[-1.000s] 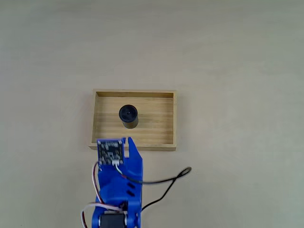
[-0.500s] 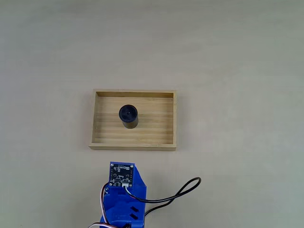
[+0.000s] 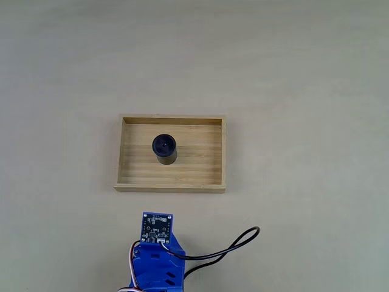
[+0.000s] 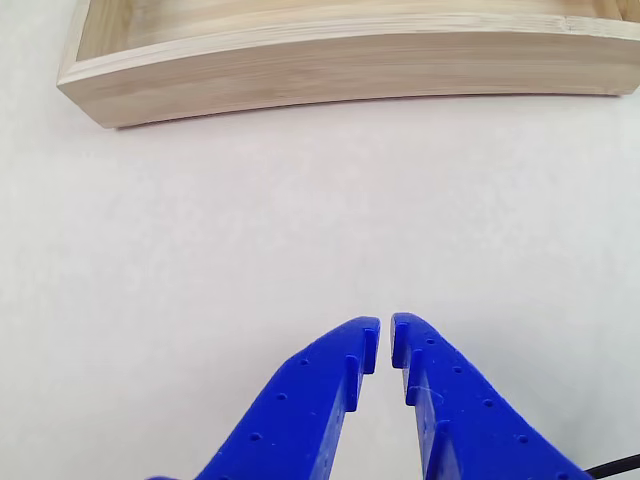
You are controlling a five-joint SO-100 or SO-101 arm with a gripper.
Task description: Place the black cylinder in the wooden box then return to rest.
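The one black cylinder (image 3: 164,149) stands upright inside the one wooden box (image 3: 171,185), left of the middle in the fixed view, so the putting-in part looks done. The blue arm (image 3: 157,264) is near the bottom edge, apart from the box, so I think only going to rest is left. The claw (image 4: 385,335) is almost closed and holds nothing.

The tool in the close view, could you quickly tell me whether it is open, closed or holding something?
Tool: closed, fingertips nearly touching, holding nothing; it sits apart from the wooden box.
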